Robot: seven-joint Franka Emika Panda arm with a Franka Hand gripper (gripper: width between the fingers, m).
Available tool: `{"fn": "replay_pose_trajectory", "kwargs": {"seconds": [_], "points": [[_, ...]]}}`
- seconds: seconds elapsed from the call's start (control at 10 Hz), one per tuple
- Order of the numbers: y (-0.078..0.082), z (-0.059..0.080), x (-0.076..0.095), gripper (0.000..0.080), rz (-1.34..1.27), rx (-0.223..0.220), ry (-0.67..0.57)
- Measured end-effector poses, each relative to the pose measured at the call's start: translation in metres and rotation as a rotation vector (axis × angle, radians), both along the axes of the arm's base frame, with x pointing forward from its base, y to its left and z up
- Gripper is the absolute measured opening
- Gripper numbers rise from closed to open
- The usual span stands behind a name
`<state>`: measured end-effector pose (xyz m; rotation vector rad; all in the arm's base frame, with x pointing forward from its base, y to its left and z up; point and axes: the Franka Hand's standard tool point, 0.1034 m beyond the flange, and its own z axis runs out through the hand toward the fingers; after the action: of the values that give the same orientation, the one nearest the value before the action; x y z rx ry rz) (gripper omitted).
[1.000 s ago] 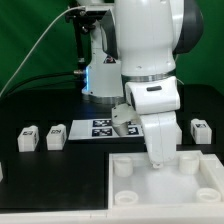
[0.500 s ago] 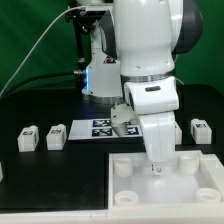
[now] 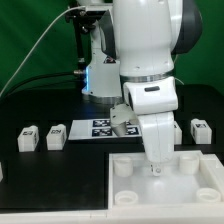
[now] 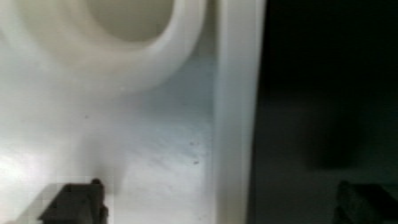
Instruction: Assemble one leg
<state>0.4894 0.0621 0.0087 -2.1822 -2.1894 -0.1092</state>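
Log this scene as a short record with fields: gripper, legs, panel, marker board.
gripper: open, low over the panel, holding nothing
panel: white, lying flat at the front of the exterior view
legs: five seen, none held; three at the exterior view's left, two at its right
marker board: behind the panel, partly hidden by the arm
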Motion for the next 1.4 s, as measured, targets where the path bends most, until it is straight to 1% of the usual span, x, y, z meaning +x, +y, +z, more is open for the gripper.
{"fn": "replay_pose_trajectory", "kwargs": {"seconds": [0.2, 0.3, 0.4, 0.5, 0.6, 0.7, 0.8, 0.9, 1.0, 1.1, 1.2, 1.4], "points": [[0.000, 0.002, 0.000, 0.0649, -0.024, 0.000, 0.000], [0.000, 0.012, -0.002, 0.0649, -0.106, -0.003, -0.005], [0.005, 0.026, -0.009, 0.0649, -0.146, -0.009, -0.015], [0.017, 0.039, -0.019, 0.0649, -0.238, -0.008, -0.016], [0.035, 0.049, -0.030, 0.0649, -0.379, -0.005, -0.009], [0.049, 0.054, -0.036, 0.0649, -0.530, 0.003, 0.000], [0.067, 0.060, -0.041, 0.0649, -0.683, 0.014, 0.005], [0.082, 0.064, -0.044, 0.0649, -0.807, 0.023, 0.013], [0.091, 0.065, -0.044, 0.0649, -0.944, 0.050, 0.016], [0.092, 0.065, -0.042, 0.0649, -1.064, 0.083, 0.017], [0.091, 0.064, -0.042, 0.0649, -1.142, 0.087, 0.033], [0.096, 0.062, -0.045, 0.0649, -1.367, 0.105, 0.074]]}}
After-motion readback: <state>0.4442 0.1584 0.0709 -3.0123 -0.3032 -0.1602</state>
